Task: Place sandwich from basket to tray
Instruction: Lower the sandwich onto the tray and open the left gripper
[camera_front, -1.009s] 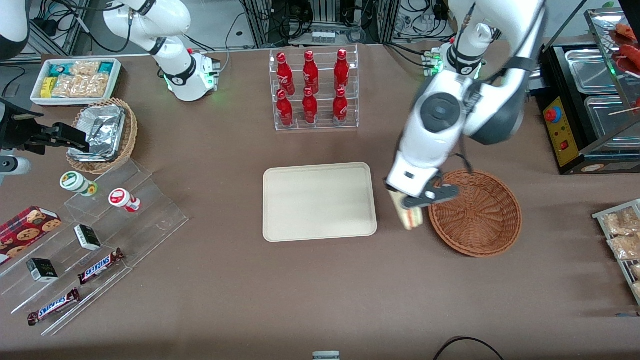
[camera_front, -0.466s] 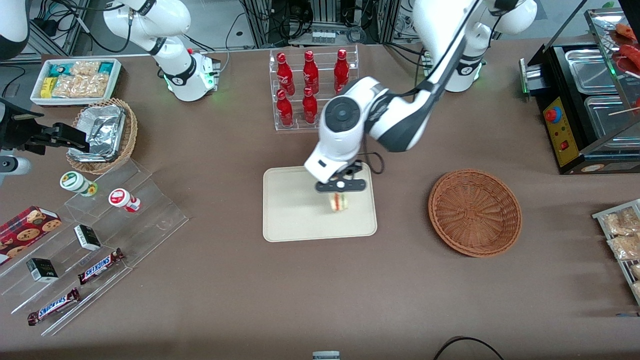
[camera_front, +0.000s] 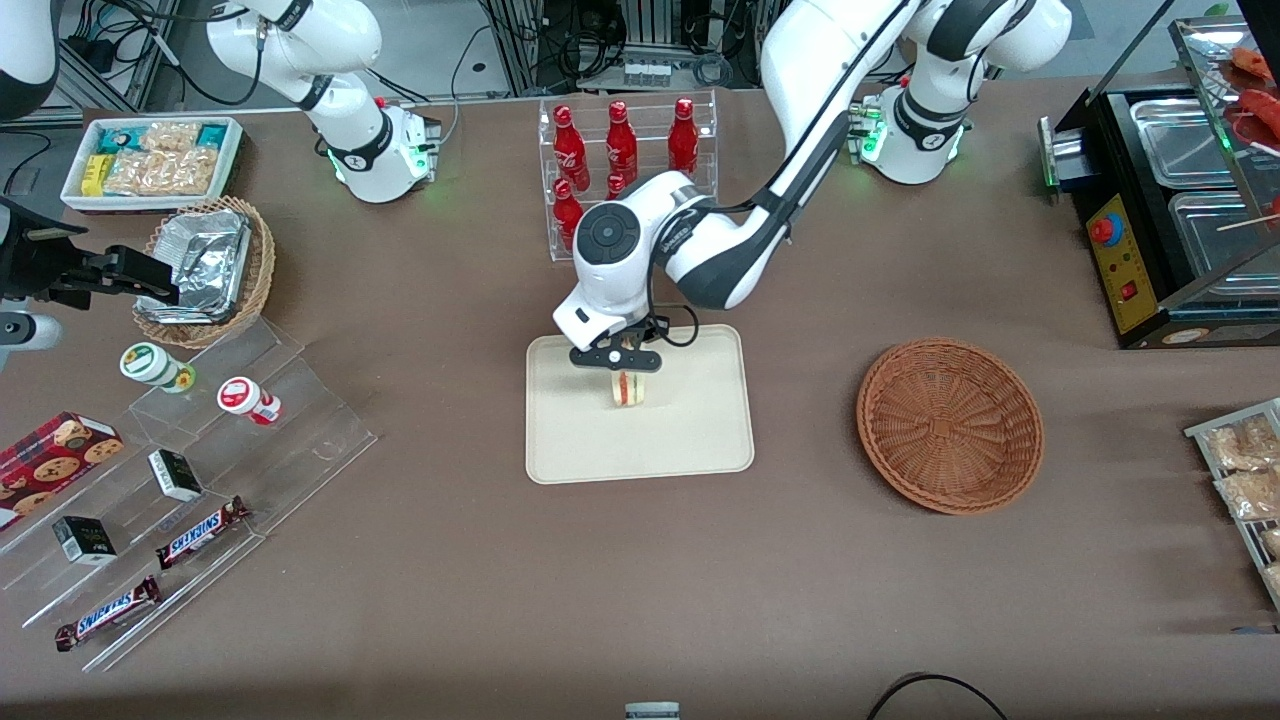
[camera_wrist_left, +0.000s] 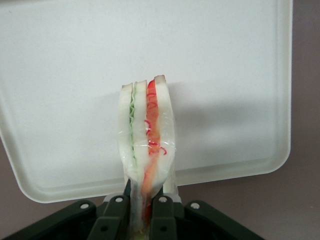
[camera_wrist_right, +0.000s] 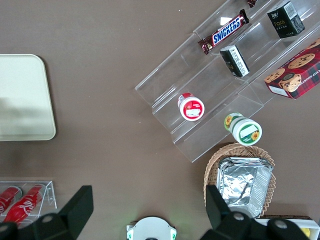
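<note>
The triangular cream-bread sandwich with red, orange and green filling (camera_wrist_left: 146, 145) is pinched edge-up between the fingers of the left arm's gripper (camera_front: 615, 362). A second ago it hung beside the round reddish-brown wicker basket (camera_front: 950, 425); now it hangs over the flat cream-beige tray (camera_front: 700, 440), so lowering and release probably remain. Bare tray surrounds it, rims well apart.

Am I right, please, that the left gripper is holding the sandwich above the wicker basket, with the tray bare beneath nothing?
Not quite: the gripper is shut on the sandwich above the tray, not the basket, which lies toward the working arm's end. The front view shows this; the left wrist view shows the tray under the sandwich.
</note>
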